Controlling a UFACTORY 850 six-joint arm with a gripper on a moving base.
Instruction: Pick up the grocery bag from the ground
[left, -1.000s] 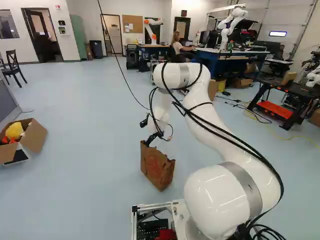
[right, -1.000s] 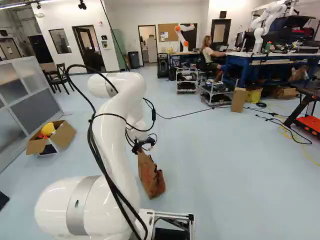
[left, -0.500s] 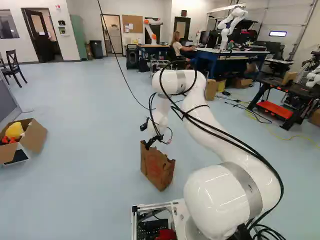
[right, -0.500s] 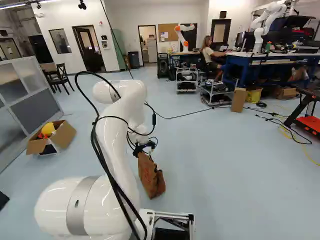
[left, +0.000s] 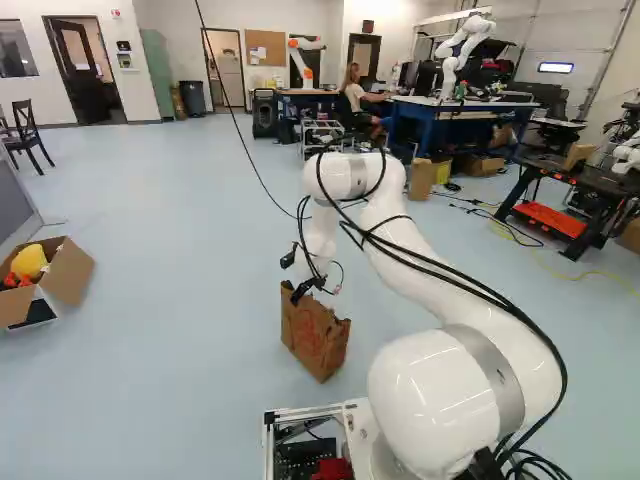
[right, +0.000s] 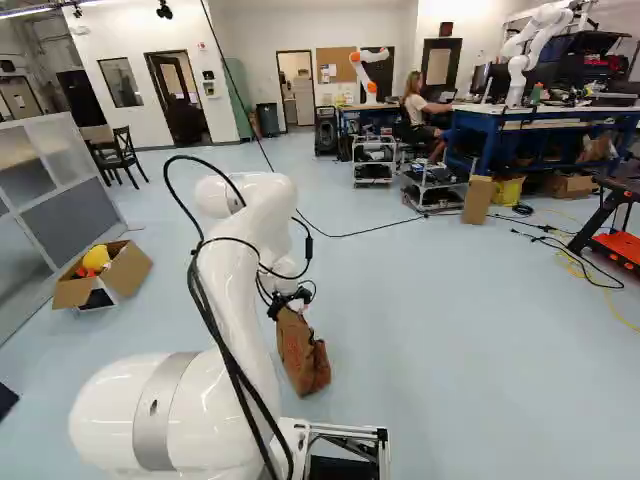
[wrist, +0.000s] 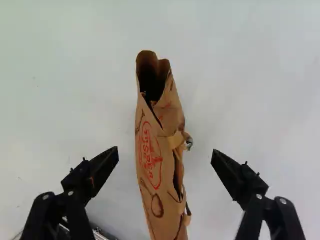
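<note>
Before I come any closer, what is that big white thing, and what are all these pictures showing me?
The big white thing is a robot arm. It rises from a base that can move. Two pictures come from cameras on that base, behind the arm, one on its left and one on its right. The third comes from a camera on the arm's wrist, looking along its jaws.

On the floor stands a brown paper bag, and you see it in all three pictures. The jaws are open, one on each side of the bag, so nothing is held. A cardboard box with something yellow in it sits at the left of both base pictures.
</note>
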